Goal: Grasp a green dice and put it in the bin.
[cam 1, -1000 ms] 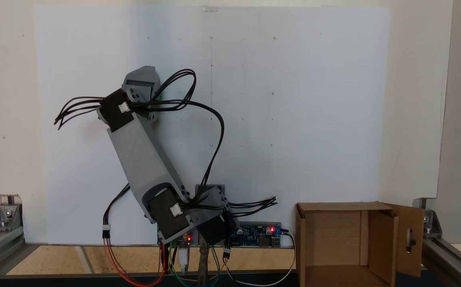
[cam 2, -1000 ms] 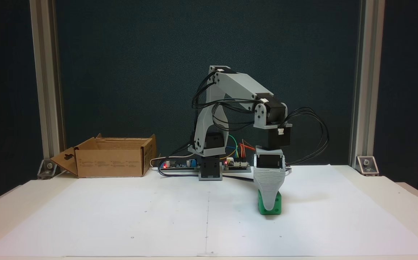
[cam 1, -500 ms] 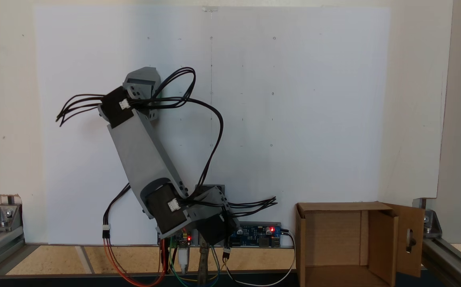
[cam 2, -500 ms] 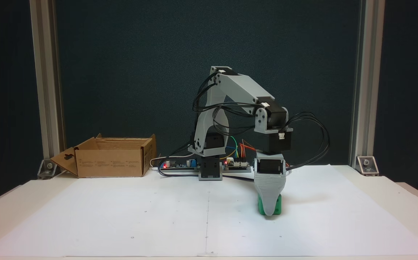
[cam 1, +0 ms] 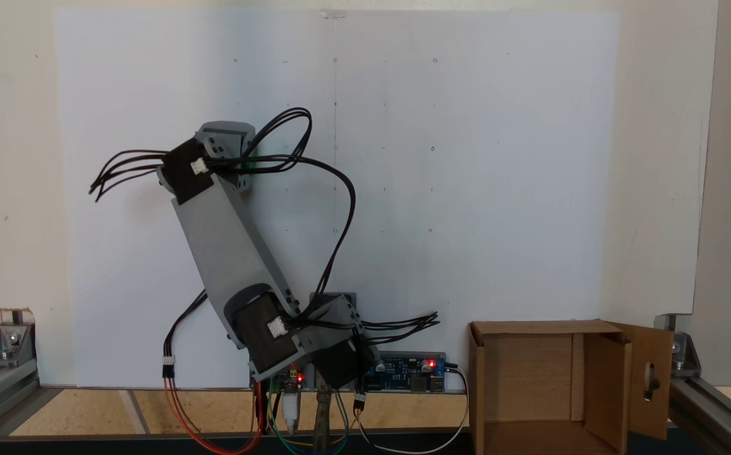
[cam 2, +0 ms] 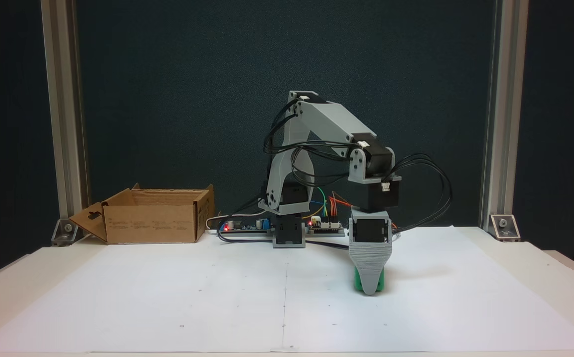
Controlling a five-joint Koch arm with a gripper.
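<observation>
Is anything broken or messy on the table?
Nothing stands out. The green dice sits flat on the white paper under the gripper, and the bin stands upright, open and undamaged.

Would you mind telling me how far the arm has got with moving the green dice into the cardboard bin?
Done: the gripper is down at the green dice, which sits on the white paper. Unclear: the grasp; one jaw hides the other, so closure can't be made out. Left: lifting, carrying it to the bin, which looks empty from above, and releasing.
</observation>
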